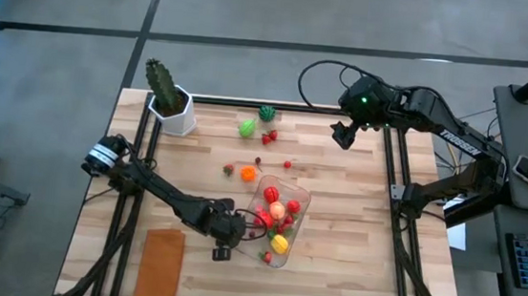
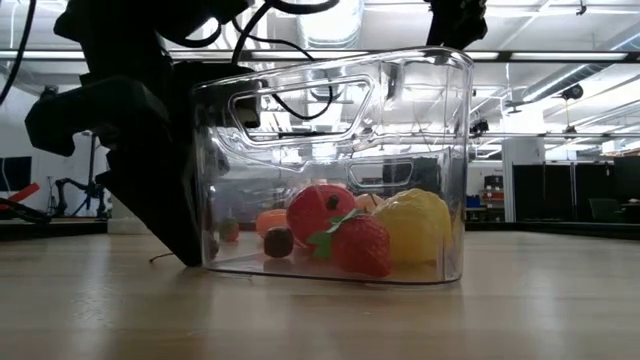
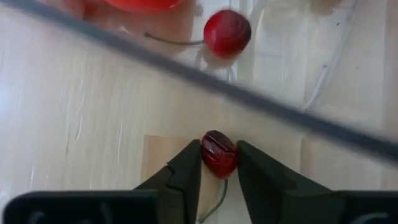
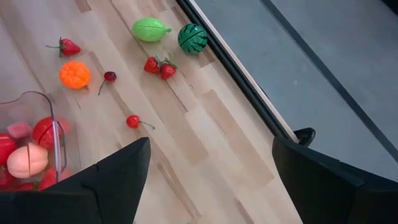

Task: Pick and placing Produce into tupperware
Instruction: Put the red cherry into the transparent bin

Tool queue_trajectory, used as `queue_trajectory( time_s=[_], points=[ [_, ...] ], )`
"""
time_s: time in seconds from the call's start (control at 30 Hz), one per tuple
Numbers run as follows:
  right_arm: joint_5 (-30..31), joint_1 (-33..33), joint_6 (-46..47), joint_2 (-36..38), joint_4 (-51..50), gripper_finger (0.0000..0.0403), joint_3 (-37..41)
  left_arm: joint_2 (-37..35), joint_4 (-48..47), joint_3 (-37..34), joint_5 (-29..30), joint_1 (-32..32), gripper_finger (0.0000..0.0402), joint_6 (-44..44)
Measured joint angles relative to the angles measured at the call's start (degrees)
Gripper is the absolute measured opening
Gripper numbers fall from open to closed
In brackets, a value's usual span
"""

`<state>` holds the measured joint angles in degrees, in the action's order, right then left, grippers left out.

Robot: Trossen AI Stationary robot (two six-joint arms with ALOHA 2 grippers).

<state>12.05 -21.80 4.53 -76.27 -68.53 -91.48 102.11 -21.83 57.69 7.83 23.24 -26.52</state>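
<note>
High view looks straight down; low view sits level, close against the tupperware (image 2: 335, 165); both wrist views share it.

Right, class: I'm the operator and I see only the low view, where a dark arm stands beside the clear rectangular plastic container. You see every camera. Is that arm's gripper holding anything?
Observer: Yes. The left wrist view shows the left gripper shut on a small dark red cherry with a thin stem, just outside the clear rectangular plastic container.
Operator: And the other arm?
Observer: The right gripper hangs open and empty over the far right corner of the wooden table.
Operator: Any produce left outside?
Observer: Yes. A light green fruit, a dark green round melon and a small orange fruit, among others, lie on the table.
</note>
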Motion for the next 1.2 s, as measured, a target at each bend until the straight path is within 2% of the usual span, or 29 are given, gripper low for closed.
queue_trajectory(
  time_s=[0.2,0.37,0.47,0.53,0.6,0.73,0.83,0.93,1.07,1.2],
  points=[
    [0.0,0.0,-0.8,0.0,0.4,0.0329,0.0,-4.3,-12.2,0.7,-1.3,0.0,0.0051,-1.7],
    [0.0,0.0,-1.5,0.0,0.7,0.0329,0.0,-14.6,-22.4,3.4,-1.3,0.0,0.0047,-3.2],
    [-0.3,0.0,-1.5,0.0,0.8,0.0329,0.0,-21.9,-21.3,4.5,0.0,-0.6,0.0046,-3.2],
    [-0.4,0.0,-1.7,0.0,0.9,0.0329,0.0,-26.0,-17.4,5.2,0.3,-1.7,0.0047,-3.2],
    [-0.5,0.0,-2.0,0.0,1.0,0.0329,0.0,-27.6,-14.0,5.4,-0.1,-2.9,0.0054,-3.2],
    [-0.5,0.0,-2.2,0.0,1.3,0.0329,0.0,-24.4,-8.5,6.7,-6.4,-4.4,0.0073,-3.2],
    [-0.5,0.0,-2.2,0.0,1.4,0.0329,0.0,-18.8,1.3,7.4,-11.1,-4.5,0.0076,-2.8],
    [-0.5,0.0,-2.2,0.0,1.4,0.0329,0.0,-13.9,11.0,9.4,-11.5,-5.2,0.0077,-2.6],
    [-0.5,0.0,-2.2,0.0,1.4,0.0329,0.0,-11.3,10.9,10.6,-14.8,-6.6,0.0077,-2.6],
    [-0.5,0.0,-2.0,0.0,1.4,0.0329,0.0,-12.7,10.1,10.4,-12.4,-6.7,0.0077,-2.8]
  ],
)
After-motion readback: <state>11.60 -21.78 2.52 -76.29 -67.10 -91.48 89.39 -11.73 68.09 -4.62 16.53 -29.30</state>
